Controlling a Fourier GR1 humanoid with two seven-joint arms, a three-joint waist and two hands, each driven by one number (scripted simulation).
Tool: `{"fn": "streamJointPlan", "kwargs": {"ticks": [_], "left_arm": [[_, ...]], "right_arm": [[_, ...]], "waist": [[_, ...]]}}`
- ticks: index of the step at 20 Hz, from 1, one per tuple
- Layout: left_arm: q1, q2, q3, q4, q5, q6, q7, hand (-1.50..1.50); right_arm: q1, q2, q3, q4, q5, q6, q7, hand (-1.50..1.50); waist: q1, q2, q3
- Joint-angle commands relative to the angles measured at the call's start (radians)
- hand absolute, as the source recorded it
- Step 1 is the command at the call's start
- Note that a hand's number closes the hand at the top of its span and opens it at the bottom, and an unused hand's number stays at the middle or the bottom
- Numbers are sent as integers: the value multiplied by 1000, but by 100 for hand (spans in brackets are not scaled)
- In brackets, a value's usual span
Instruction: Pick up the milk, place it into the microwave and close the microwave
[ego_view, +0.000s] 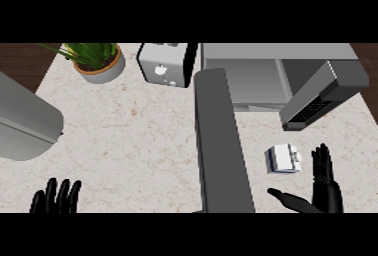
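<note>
Desk (125, 145) — pale marbled top, carrying every item listed below.

Microwave (255, 75) — grey, at the far right of the desk; cavity exposed, the door (321, 97) swung out on the left and standing open.

Grey panel (220, 145) — a long dark slab running from mid-desk to the near edge; it is the microwave's open door.

Grey rounded body (22, 125) — at the left edge, only partly in view.

Toaster (166, 64) — white, at the far edge, just left of the microwave.

Potted plant (97, 60) — far left corner, green leaves in a pale pot.

Right robot hand (321, 187) — spread wide, fingers straight, thumb held out to the left; nothing is held. It is placed just beside the milk, on its near right side.

Left robot hand (55, 197) — at rest by the near left edge, fingers up and open.

Milk (284, 158) — small white carton lying on the desk, to the right of the open door, not yet grasped.

Step judged in hand — the approach to the pick-up. The next move is judged to call for the right hand to be closed round the carton, then lifted toward the cavity clear of the door.
</note>
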Motion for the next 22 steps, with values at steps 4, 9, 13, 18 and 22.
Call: {"fn": "streamJointPlan", "kwargs": {"ticks": [4, 9, 13, 18, 22], "left_arm": [[54, 25, 3, 31, 18, -35, -79, -150], [75, 29, -10, 25, 12, -25, -96, -150], [105, 15, -48, 30, 4, -21, -130, -150], [84, 42, -30, 18, 31, -20, -94, -150], [55, 37, -22, 47, 20, -10, -92, -150]], "right_arm": [[-130, -34, -60, 287, -2, 3, -189, -150], [-105, -54, -70, 356, -20, 38, -263, -150], [-231, -65, -74, 476, -3, 16, -287, -150], [-239, -56, -61, 541, 6, 48, -380, -150], [-342, -56, -76, 645, 8, 26, -387, -150]], "waist": [[2, 0, 0], [-1, -1, 0], [3, 0, 0], [0, 0, 0], [5, 2, 1]]}}
